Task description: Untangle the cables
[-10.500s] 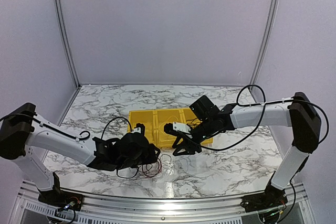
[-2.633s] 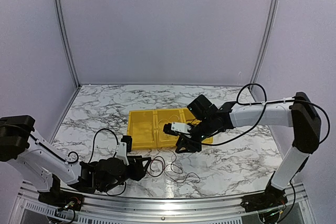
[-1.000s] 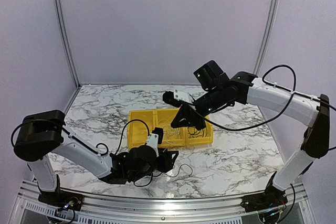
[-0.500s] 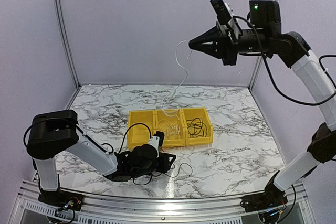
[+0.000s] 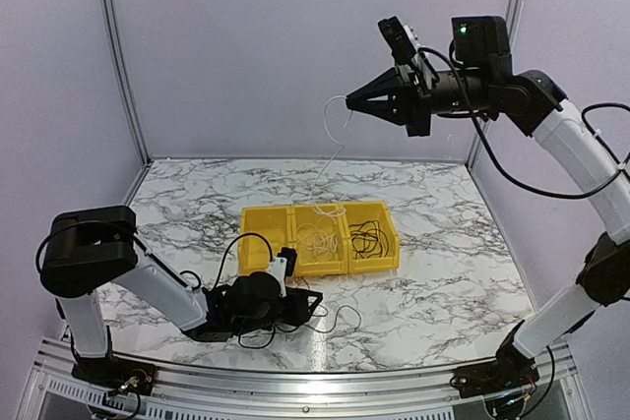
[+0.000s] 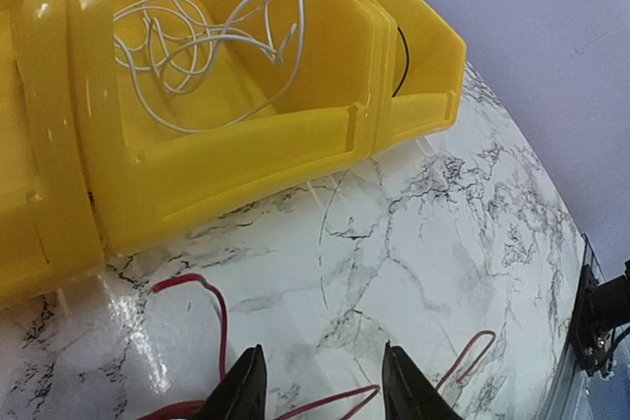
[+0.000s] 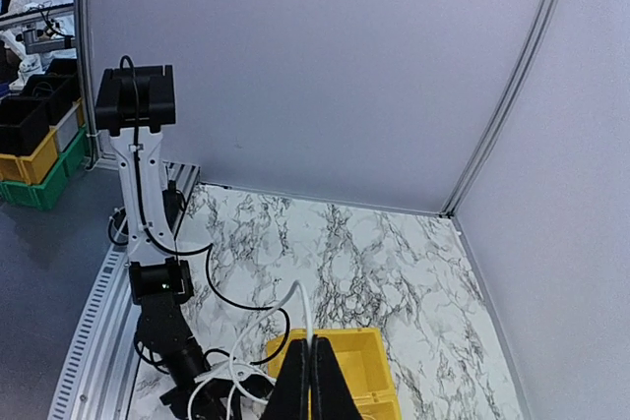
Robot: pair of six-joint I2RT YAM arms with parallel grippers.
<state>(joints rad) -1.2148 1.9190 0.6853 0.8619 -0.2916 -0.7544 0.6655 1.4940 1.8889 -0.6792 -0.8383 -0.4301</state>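
Observation:
My right gripper (image 5: pixel 346 102) is high above the table, shut on one end of a white cable (image 5: pixel 335 150). That cable hangs down into the middle compartment of the yellow bin (image 5: pixel 320 265), where more white cable (image 5: pixel 315 238) lies looped. Black cables (image 5: pixel 366 238) sit in the right compartment. My left gripper (image 5: pixel 307 300) is low on the table in front of the bin. In the left wrist view it (image 6: pixel 325 381) is open, and a red cable (image 6: pixel 219 322) lies on the marble under and beside its fingers. The right wrist view shows the shut gripper (image 7: pixel 313 346) with the white cable (image 7: pixel 303 307) curving out of it.
A thin loop of wire (image 5: pixel 345 317) lies on the marble right of my left gripper. A second red loop (image 6: pixel 463 356) lies further right. The bin's front wall (image 6: pixel 236 159) stands close ahead of the left fingers. Grey walls enclose the table on three sides.
My right arm rose from just above the bin to high in the air, drawing the white cable up with it. My left gripper stayed low in front of the bin and its jaws narrowed somewhat.

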